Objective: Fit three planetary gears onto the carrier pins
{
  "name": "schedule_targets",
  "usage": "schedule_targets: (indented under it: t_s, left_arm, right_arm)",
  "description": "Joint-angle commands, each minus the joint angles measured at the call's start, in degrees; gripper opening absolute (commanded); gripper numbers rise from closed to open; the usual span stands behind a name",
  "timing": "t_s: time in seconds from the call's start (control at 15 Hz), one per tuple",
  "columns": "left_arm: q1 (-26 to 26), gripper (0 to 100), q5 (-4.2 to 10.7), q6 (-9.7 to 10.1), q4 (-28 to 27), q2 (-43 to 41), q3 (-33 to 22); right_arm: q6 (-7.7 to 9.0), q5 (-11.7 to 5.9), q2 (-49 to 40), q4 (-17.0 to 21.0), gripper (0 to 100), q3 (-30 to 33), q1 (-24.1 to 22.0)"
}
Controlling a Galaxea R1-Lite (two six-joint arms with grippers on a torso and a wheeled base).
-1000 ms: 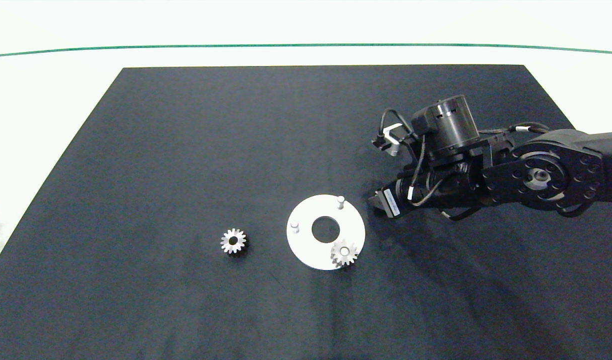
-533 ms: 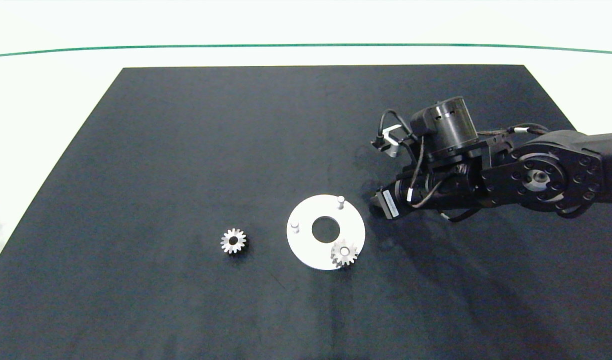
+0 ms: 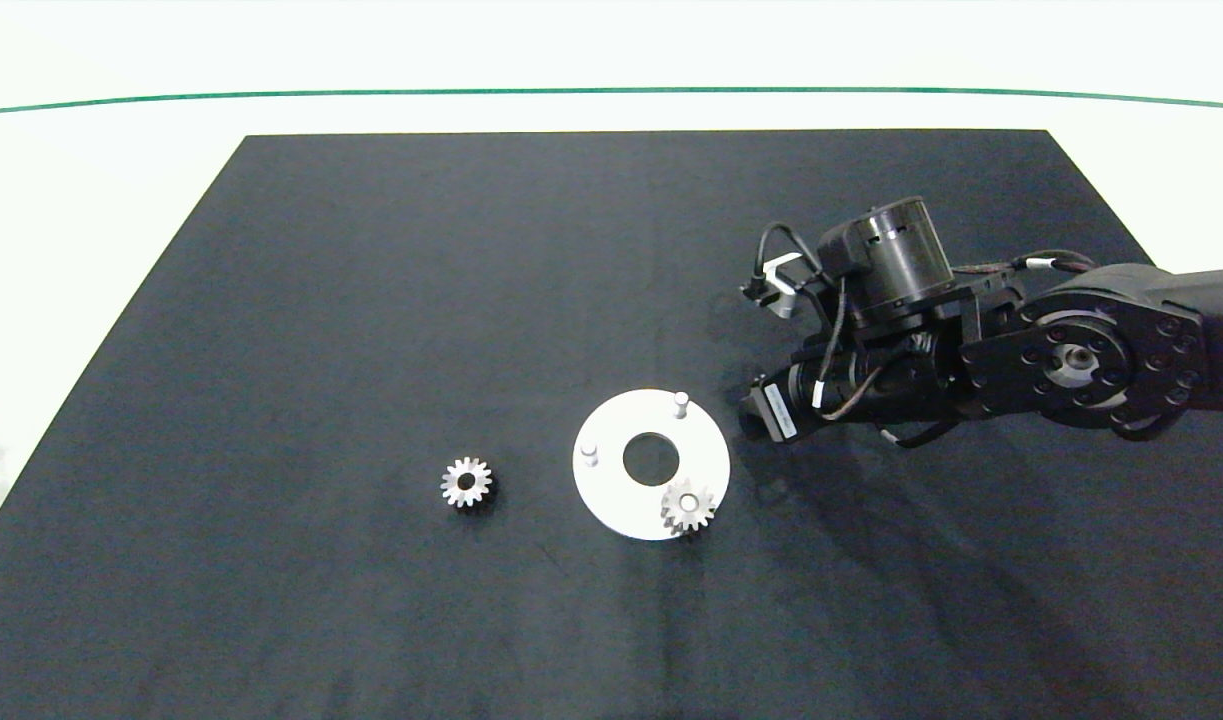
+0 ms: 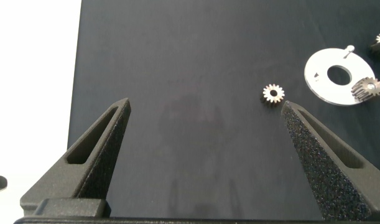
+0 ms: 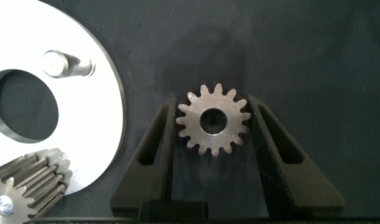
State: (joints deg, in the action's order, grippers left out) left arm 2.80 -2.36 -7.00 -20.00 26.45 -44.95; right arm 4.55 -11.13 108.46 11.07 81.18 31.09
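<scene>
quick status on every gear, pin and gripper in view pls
gear on the disc: seated on a pin of the white disc
loose gear: flat on the black mat, apart from the disc
third gear: flat, between the right gripper's fingers
two carrier pins: upright, bare
right gripper: closed on the third gear
left gripper: open, empty, above the mat

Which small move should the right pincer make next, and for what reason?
Probably lift the gear and carry it over the near free pin. The right pincer is shut on that gear beside the white disc; one gear is mounted already, and two pins stand bare.
</scene>
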Motion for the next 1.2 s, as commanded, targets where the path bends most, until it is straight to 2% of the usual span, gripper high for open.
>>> schedule_targets:
  t_s: [0.07,0.47,0.8,1.13,1.2]
  left_arm:
    - [0.3,100,-0.01,0.14,-0.2,-0.4,0.4]
    - [0.2,100,-0.01,0.14,-0.2,-0.4,0.1]
    - [0.2,100,-0.01,0.14,-0.2,-0.2,0.1]
    - [0.2,100,-0.1,0.14,-0.2,-0.2,0.1]
    - [0.2,100,-0.01,0.14,-0.2,-0.4,0.1]
  right_arm:
    - [-0.24,-0.03,-0.3,0.1,24,-0.8,0.5]
    - [-0.42,-0.03,-1.1,0.2,13,-1.4,0.5]
    - [0.9,0.06,-6.7,1.4,13,-1.0,2.3]
    - [1.08,-0.65,-7.6,1.7,13,0.9,6.0]
    - [1.08,-1.26,-7.1,1.8,13,1.7,7.0]
